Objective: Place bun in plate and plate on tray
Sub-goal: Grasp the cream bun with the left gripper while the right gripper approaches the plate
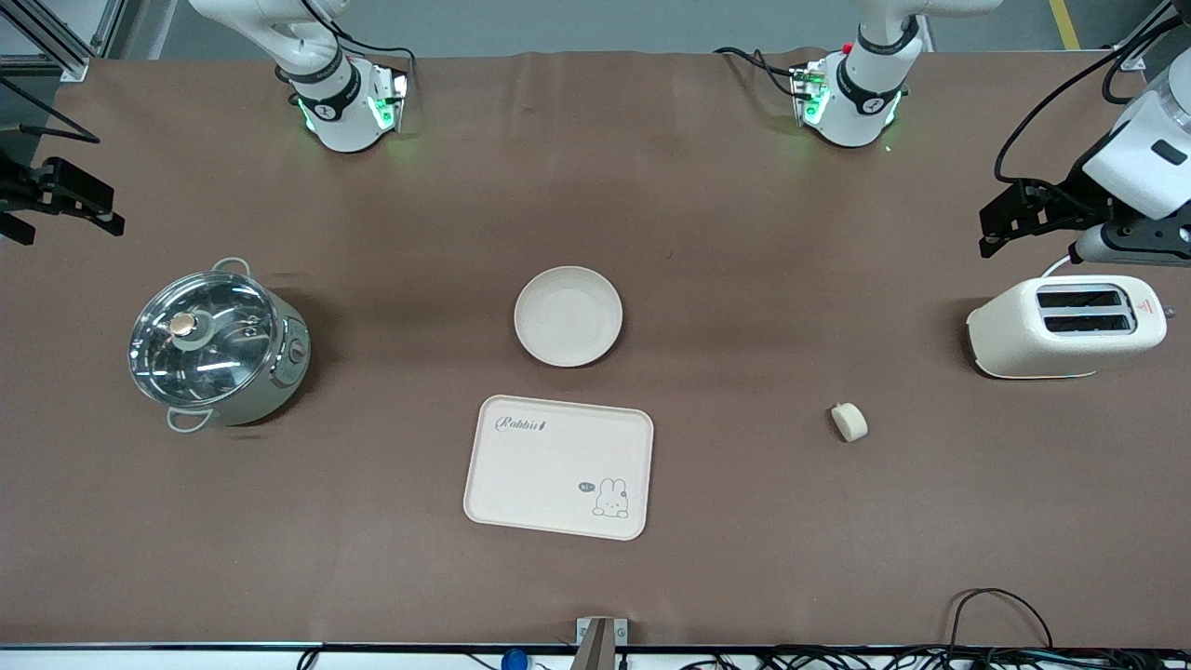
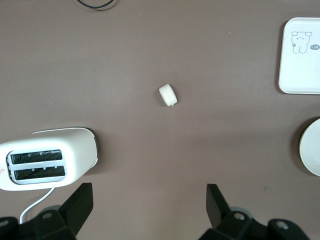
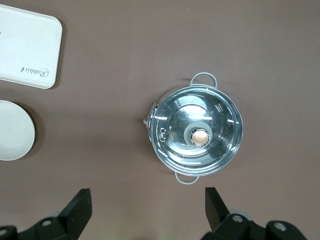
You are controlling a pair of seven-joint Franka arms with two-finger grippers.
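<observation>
The bun [image 1: 849,422] [image 2: 168,95], a small cream chunk, lies on the brown table toward the left arm's end, nearer to the front camera than the toaster. The round cream plate [image 1: 568,316] [image 2: 311,152] [image 3: 15,130] sits mid-table with nothing in it. The Rabbit tray [image 1: 558,467] [image 2: 302,65] [image 3: 27,47] lies just nearer to the front camera than the plate and is bare. My left gripper [image 1: 986,233] [image 2: 149,195] hangs open over bare table beside the toaster. My right gripper [image 1: 70,212] [image 3: 147,195] hangs open over bare table beside the pot.
A cream two-slot toaster [image 1: 1065,326] [image 2: 47,157] stands at the left arm's end. A steel pot with a glass lid [image 1: 216,344] [image 3: 196,130] stands at the right arm's end. Cables run along the table edge nearest the front camera.
</observation>
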